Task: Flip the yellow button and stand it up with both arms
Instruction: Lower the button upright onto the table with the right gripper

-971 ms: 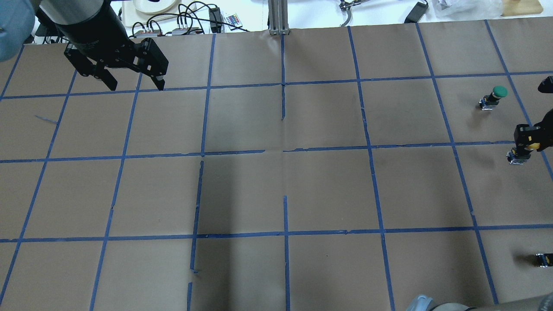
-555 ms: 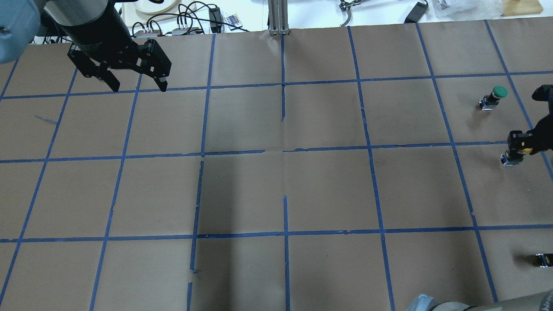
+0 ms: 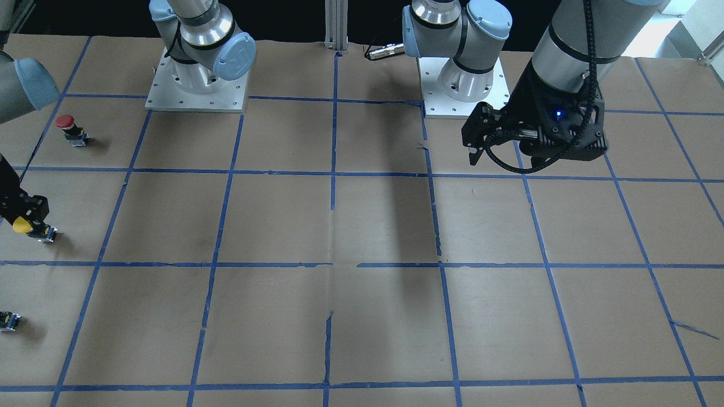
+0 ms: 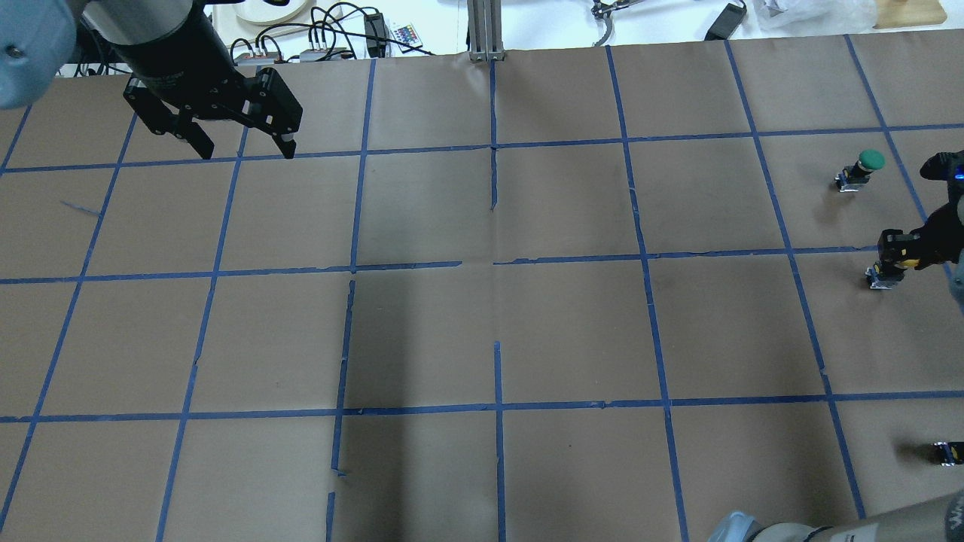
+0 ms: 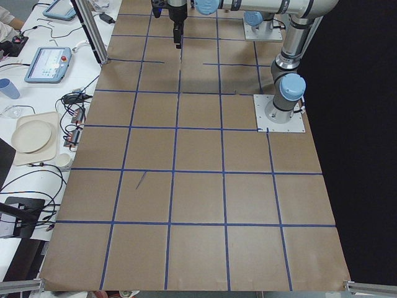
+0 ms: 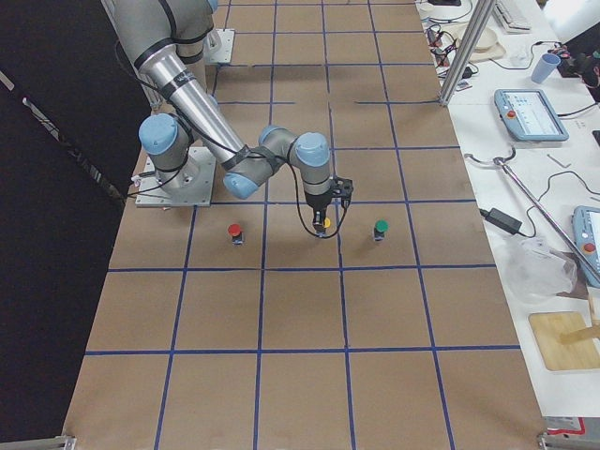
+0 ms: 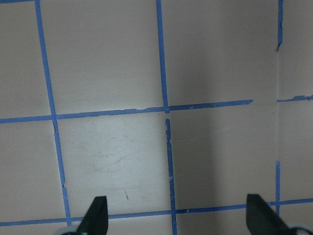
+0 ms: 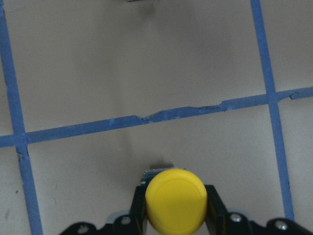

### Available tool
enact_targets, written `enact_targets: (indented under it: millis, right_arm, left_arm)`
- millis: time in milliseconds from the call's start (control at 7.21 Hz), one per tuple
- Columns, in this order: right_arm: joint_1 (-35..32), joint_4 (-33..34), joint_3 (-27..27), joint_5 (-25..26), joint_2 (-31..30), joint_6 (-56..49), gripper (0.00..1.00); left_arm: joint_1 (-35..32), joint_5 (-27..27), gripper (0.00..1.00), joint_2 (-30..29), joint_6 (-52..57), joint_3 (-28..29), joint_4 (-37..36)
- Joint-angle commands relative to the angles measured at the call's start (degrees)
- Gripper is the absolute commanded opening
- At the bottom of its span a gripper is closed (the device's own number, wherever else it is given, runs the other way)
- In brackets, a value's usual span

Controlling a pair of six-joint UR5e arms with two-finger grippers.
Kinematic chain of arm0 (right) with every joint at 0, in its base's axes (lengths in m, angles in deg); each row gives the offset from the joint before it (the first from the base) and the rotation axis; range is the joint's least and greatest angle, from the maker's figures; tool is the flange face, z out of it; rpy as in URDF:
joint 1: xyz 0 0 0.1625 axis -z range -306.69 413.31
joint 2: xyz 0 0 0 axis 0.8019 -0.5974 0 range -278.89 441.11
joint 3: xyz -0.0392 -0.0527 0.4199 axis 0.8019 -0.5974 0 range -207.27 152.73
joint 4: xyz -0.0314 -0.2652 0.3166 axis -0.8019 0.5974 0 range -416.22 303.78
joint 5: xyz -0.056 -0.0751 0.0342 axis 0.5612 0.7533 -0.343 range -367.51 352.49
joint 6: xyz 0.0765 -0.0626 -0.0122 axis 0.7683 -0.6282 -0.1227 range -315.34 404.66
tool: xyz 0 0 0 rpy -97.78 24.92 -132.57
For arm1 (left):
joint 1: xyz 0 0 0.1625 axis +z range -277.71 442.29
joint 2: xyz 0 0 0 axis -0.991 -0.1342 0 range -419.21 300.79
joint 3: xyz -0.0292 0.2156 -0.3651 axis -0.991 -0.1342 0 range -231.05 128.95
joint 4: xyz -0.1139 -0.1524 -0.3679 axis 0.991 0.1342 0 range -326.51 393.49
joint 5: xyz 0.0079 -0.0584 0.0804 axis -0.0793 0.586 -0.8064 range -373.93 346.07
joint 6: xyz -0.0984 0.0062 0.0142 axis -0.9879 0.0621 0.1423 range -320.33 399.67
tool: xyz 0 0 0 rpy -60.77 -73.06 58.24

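The yellow button has a round yellow cap on a black-and-grey body. My right gripper is shut on it at the table's right edge, with a finger on each side of the body. The button hangs low over the paper, base tilted. I cannot tell whether it touches. It also shows in the front-facing view and the right side view. My left gripper is open and empty above the far left of the table. Its fingertips frame bare paper.
A green button stands beyond the yellow one. A red button stands nearer the robot; only its base shows at the overhead view's edge. Brown paper with a blue tape grid covers the table. Cables and trays lie past the far edge.
My right gripper has carried the yellow button a little toward the table's middle. My left gripper has drifted slightly right, still open.
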Motion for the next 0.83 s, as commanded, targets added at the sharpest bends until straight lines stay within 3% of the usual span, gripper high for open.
enact_targets:
  millis: [0,277,693]
  right_arm:
    - [0.1,0.1,-0.2,0.0,0.1,0.0,0.36]
    - [0.1,0.0,-0.2,0.1,0.4,-0.6,0.60]
    - [0.1,-0.2,-0.2,0.2,0.4,-0.7,0.72]
  left_arm:
    - [0.0,0.1,0.99,0.2,-0.1,-0.1,0.0]
    - [0.0,0.1,0.99,0.1,-0.1,-0.1,0.0]
    - [0.1,0.0,0.99,0.1,0.1,0.5,0.0]
